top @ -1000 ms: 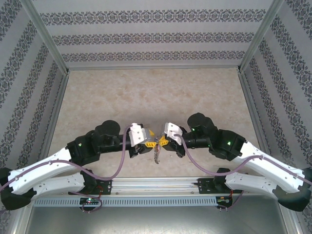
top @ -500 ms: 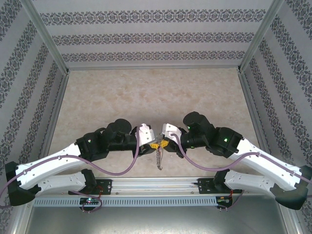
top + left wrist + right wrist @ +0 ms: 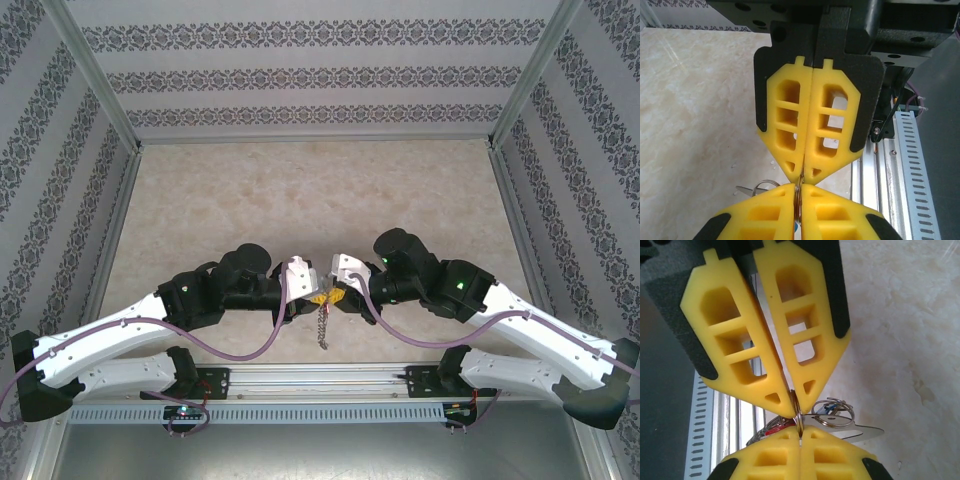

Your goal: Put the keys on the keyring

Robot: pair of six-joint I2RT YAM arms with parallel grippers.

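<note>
My two grippers meet tip to tip well above the table, the left gripper [image 3: 311, 297] and the right gripper [image 3: 336, 295]. The right is shut and the left nearly shut on the same thin metal keyring [image 3: 799, 421], which I see edge-on between the yellow pads. In the left wrist view the keyring [image 3: 798, 199] sits in my left gripper [image 3: 798, 192], with the right gripper's tips touching it from above. My right gripper [image 3: 800, 432] pinches it from the right. A silver key [image 3: 862, 432] and small wire rings [image 3: 836, 412] hang beside the tips. A chain [image 3: 322, 325] dangles beneath.
The aluminium rail [image 3: 320, 378] with both arm bases runs along the table's near edge. A slotted cable duct [image 3: 912, 165] lies to the right in the left wrist view. Patterned walls close in the marble tabletop [image 3: 320, 200], which stretches away behind the grippers.
Over the last second the left arm has swung in toward the right one and the tips have closed together. The chain, slanted before, now hangs straight down.
</note>
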